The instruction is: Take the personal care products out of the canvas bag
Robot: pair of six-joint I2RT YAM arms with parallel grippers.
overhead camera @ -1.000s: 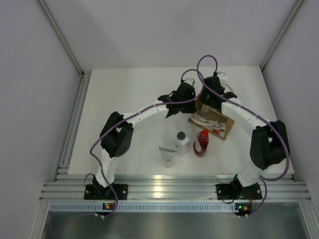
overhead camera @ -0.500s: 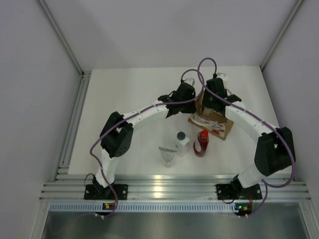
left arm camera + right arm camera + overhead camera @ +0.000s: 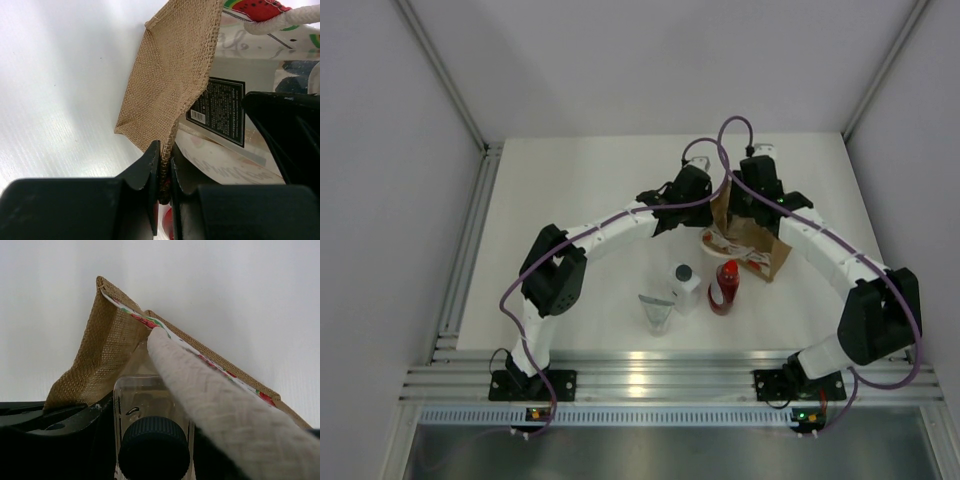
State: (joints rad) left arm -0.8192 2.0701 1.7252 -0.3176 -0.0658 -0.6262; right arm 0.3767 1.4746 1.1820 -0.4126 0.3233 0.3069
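Observation:
The canvas bag (image 3: 763, 247) lies at the back right, its open mouth raised. My left gripper (image 3: 710, 206) is shut on the bag's burlap rim (image 3: 170, 80); in the left wrist view its jaws (image 3: 165, 172) pinch the edge. My right gripper (image 3: 746, 213) reaches into the mouth and is shut on the clear bottle (image 3: 150, 395) below its dark cap (image 3: 154, 447); the bottle's black label shows in the left wrist view (image 3: 217, 112). On the table stand the white bottle (image 3: 685, 285) and the red bottle (image 3: 724, 287). The grey pouch (image 3: 657, 312) lies beside them.
A white rope handle (image 3: 210, 405) of the bag drapes across my right gripper. The enclosure walls stand close on the left and right, and the metal rail (image 3: 660, 380) runs along the near edge.
My right gripper has drawn back and up at the bag's mouth, its elbow swinging right. The bag's open end has tipped up. The left gripper keeps its hold.

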